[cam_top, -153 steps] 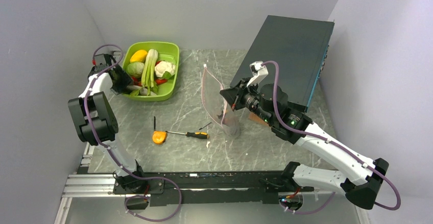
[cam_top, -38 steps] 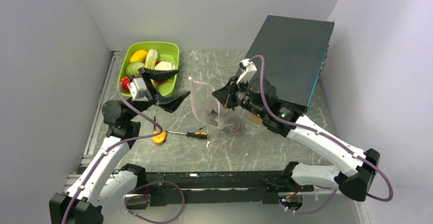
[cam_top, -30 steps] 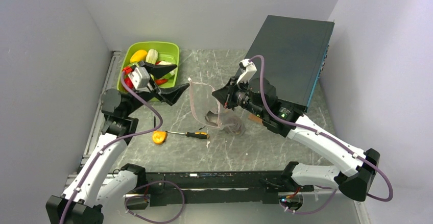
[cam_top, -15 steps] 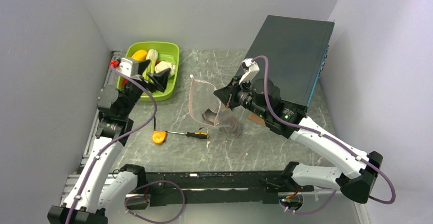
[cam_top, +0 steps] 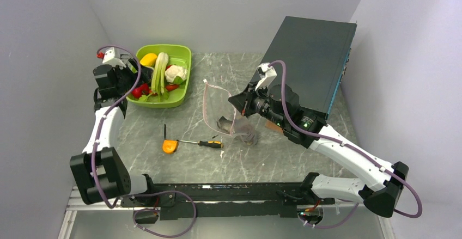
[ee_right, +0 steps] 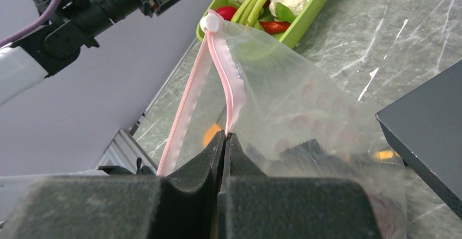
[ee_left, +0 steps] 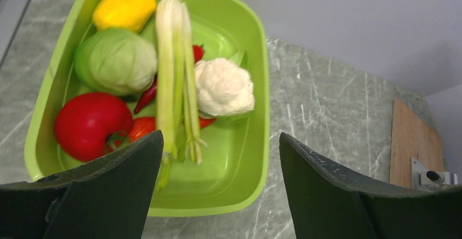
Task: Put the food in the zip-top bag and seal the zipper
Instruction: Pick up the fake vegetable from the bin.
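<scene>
Step in hand: fetching food for loading. My left pincer [ee_left: 220, 143] hangs spread and empty above the lime-green tray [ee_left: 260, 141], where the cauliflower [ee_left: 223, 86], leafy head [ee_left: 117, 59] and a red chili [ee_left: 146, 96] lie. My right pincer [ee_right: 224, 136] is pressed together on the zipper [ee_right: 226, 73], holding the zip-top bag [ee_right: 305, 114] upright at mid-table, mouth gaping toward the tray. Next move, in my judgement: lower the left onto one piece, likely the cauliflower, close, and carry it to the mouth. Sealing is not yet due.
</scene>
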You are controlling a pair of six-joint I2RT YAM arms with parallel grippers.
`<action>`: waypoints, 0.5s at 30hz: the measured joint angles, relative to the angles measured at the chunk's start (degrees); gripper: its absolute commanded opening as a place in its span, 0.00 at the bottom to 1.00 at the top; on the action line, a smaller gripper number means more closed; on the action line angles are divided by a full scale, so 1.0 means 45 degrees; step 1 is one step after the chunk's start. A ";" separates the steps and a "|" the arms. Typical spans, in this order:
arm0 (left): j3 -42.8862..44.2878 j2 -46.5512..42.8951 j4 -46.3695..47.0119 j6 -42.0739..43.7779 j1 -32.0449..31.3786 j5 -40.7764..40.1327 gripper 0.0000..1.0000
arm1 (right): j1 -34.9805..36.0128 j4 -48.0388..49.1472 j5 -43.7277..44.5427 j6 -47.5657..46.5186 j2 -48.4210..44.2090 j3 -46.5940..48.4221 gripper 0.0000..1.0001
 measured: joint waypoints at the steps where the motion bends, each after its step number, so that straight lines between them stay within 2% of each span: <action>1: -0.0005 0.0257 -0.0121 -0.0092 0.0209 0.0107 0.83 | 0.0000 0.0015 -0.0005 0.0000 0.0000 -0.0024 0.00; 7: 0.0151 0.0996 -0.0534 -0.0049 0.0884 0.0078 0.81 | 0.0000 0.0097 -0.0005 0.0010 -0.0015 -0.0078 0.00; 11: 0.1375 0.2259 -0.1744 0.0544 0.0899 -0.0102 0.83 | 0.0000 0.0112 -0.0010 0.0019 -0.0097 -0.0136 0.00; 15: 0.1690 0.3021 -0.2312 0.0899 0.0899 -0.0500 0.84 | 0.0000 0.0097 -0.0024 0.0024 -0.0209 -0.0160 0.00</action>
